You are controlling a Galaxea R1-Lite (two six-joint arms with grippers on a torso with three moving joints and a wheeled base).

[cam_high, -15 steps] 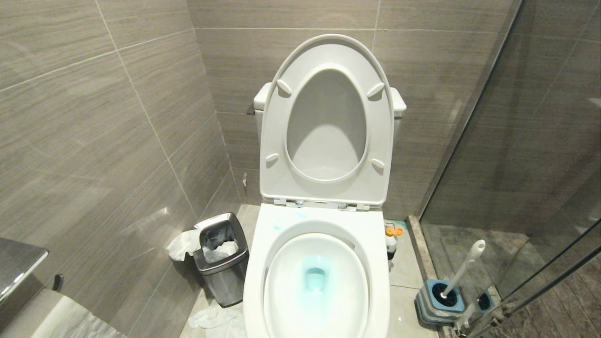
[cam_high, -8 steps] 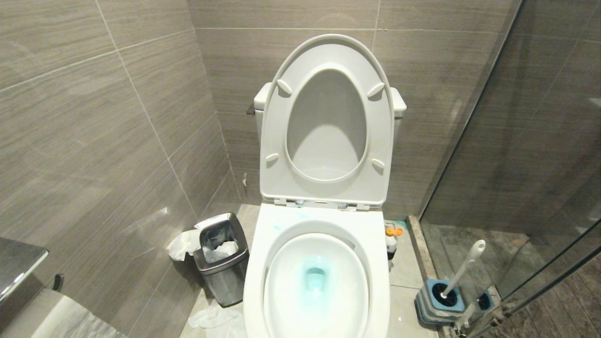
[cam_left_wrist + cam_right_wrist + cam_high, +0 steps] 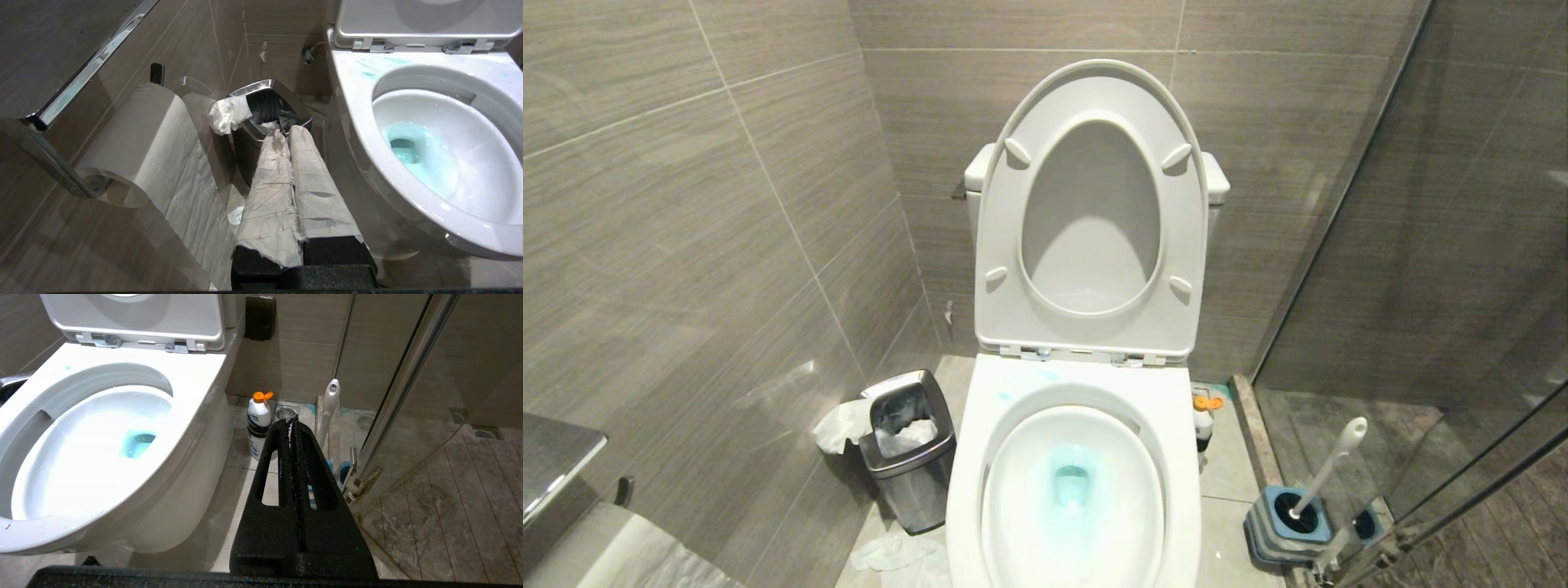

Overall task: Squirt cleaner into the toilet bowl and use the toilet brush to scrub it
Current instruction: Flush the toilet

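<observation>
Left gripper (image 3: pixel 286 130) jaws pressed together, both fingers wrapped in white paper, nothing pinched. Just past the tips: steel waste bin (image 3: pixel 267 110) with black liner and a wad of tissue on its rim. To one side of the jaws, paper roll (image 3: pixel 135 143) on a chrome holder; to the other, the toilet bowl (image 3: pixel 429 163) with blue-tinted water and blue smears on the rim.

Right gripper (image 3: pixel 291 421) jaws pressed together, empty. Just beyond the tips, the cleaner (image 3: pixel 258 424) stands upright on the floor beside the bowl base, orange cap flipped; label print too small to read. The toilet brush (image 3: pixel 329 410) handle rises just beside the tips, its head hidden behind the fingers.

Head view shows neither gripper; it shows the brush standing in its blue-grey holder (image 3: pixel 1286 523) by the glass door (image 3: pixel 1462 245), seat and lid (image 3: pixel 1092 212) up.
</observation>
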